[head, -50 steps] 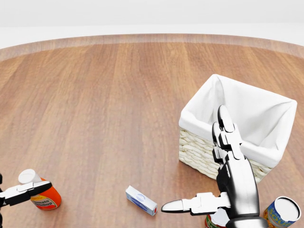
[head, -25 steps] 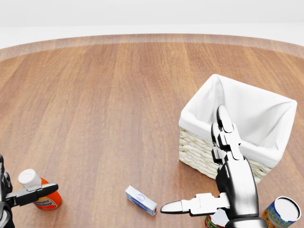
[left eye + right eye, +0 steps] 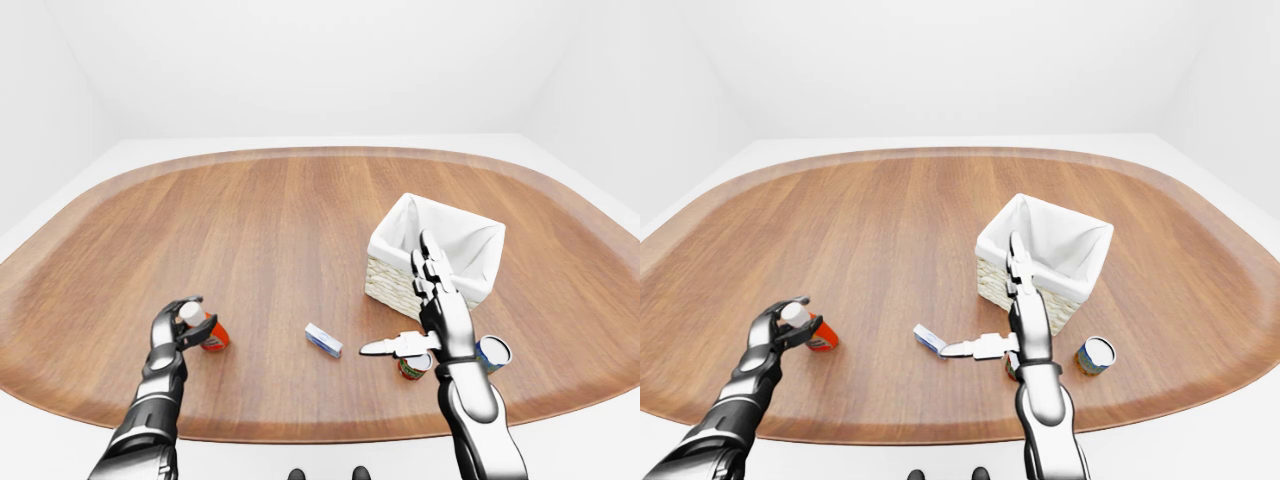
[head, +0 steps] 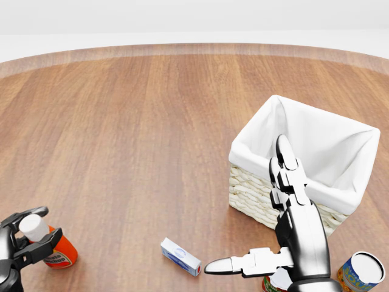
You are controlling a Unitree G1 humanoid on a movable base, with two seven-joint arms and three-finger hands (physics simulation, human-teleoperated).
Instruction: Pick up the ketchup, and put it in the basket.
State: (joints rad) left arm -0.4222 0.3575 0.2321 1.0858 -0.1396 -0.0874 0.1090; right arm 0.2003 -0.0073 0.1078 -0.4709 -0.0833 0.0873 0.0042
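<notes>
Ketchup [image 4: 53, 250]: red bottle with a white cap, standing slightly tilted on the surface [image 4: 134, 134] at the lower left of the head view, well apart from the basket.
Left robot hand [image 4: 21, 243]: at the ketchup's cap end; one finger arcs over the cap, another crosses the neck below it. The fingers ring the cap, but the views do not show whether they grip it; the bottle's base rests on the surface.
Right robot hand [image 4: 267, 234]: spread wide, holding nothing. One finger points toward the basket; the thumb extends sideways to the left of the head view. It hovers above the surface just short of the basket's near wall.
Basket [image 4: 255, 188]: woven, square, lined with white cloth, at the right of the head view; nothing shows inside.
Box [image 4: 180, 257]: small white and blue carton, lying flat between the ketchup and the right robot hand, nearer the hand.
Blue can [image 4: 360, 275]: upright at the lower right of the head view, just beside the right forearm.
Red can [image 3: 412, 366]: mostly hidden under the right robot hand.
</notes>
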